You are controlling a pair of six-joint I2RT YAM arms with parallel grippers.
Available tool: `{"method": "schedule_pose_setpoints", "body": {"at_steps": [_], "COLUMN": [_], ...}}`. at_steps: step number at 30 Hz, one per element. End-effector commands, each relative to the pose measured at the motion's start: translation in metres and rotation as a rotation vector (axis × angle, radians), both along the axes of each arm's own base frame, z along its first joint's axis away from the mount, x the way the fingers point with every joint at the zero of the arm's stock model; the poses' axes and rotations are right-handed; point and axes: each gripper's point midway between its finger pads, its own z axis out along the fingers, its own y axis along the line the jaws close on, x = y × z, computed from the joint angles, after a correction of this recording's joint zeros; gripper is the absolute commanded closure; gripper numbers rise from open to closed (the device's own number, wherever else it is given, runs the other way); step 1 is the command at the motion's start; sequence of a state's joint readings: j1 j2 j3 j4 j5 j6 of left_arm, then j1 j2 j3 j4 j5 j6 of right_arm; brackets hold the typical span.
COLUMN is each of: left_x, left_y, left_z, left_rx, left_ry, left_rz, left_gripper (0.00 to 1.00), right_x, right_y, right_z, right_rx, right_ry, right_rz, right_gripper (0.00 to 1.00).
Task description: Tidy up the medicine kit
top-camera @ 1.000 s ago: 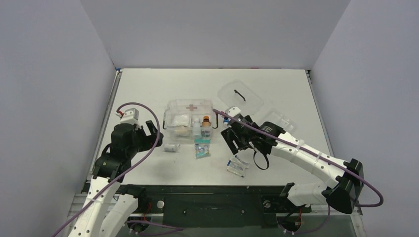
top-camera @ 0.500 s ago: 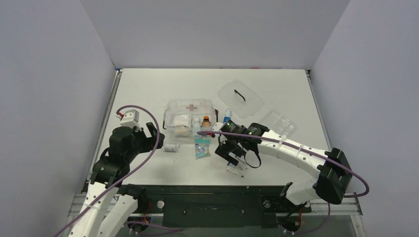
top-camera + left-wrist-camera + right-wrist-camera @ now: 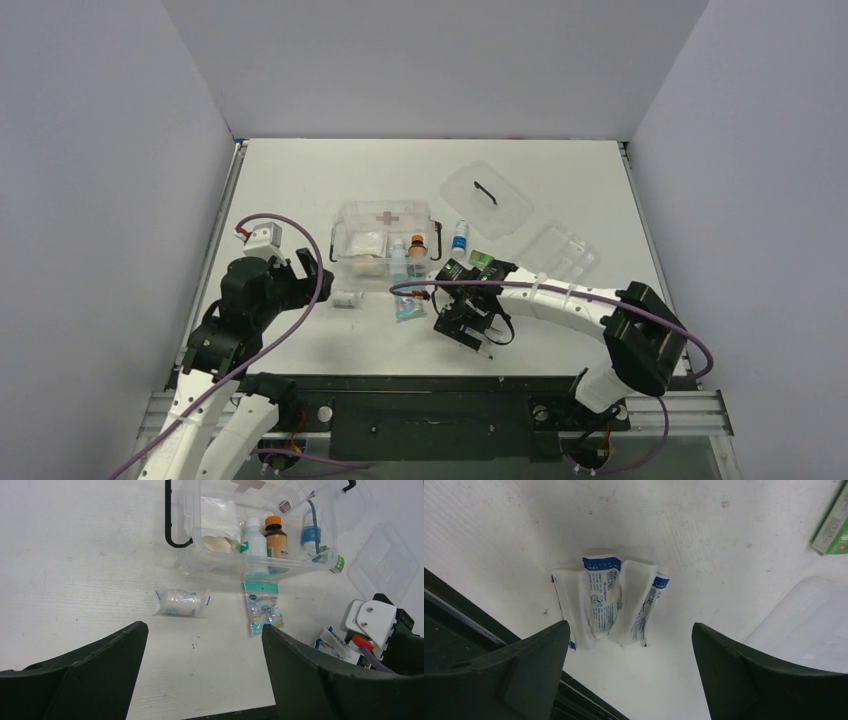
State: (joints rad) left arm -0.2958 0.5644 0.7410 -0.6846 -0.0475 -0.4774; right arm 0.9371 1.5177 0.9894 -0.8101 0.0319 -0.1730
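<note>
Near the front edge of the white table (image 3: 560, 180), the right gripper (image 3: 630, 672) hangs spread wide and empty over a bundle of white-and-blue paper sachets (image 3: 608, 605), apparently lined up to pick them. The left gripper (image 3: 202, 677), also released, faces a wrapped white gauze roll (image 3: 181, 602) near the medicine kit (image 3: 300, 569), a clear plastic rectangular box standing open mid-table.

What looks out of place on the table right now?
Nothing is spilled or broken. Loose items lie outside the medicine kit: a gauze roll and a teal-carded packet in front of it, a small bottle and a green box to its right, and a heap of sachets nearer the front. The lid is off.
</note>
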Motion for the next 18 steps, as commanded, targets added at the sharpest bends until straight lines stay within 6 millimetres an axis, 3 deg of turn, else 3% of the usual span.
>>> {"method": "schedule_pose_setpoints", "body": {"at_steps": [1,18], "left_x": [0.007,0.012], "left_y": [-0.001,0.002], "left_z": [0.011,0.004], "left_rx": [-0.003,0.004], "left_ry": [-0.046,-0.017], "left_rz": [-0.001,0.018], "left_gripper": [0.17,0.17], "right_x": [-0.002,-0.005], "right_y": [0.01,0.014], "right_z": [-0.01,-0.037], "right_rx": [0.006,-0.072], "right_ry": [0.016,0.062], "right_rz": [0.045,0.08], "right_gripper": [0.13,0.11]}}
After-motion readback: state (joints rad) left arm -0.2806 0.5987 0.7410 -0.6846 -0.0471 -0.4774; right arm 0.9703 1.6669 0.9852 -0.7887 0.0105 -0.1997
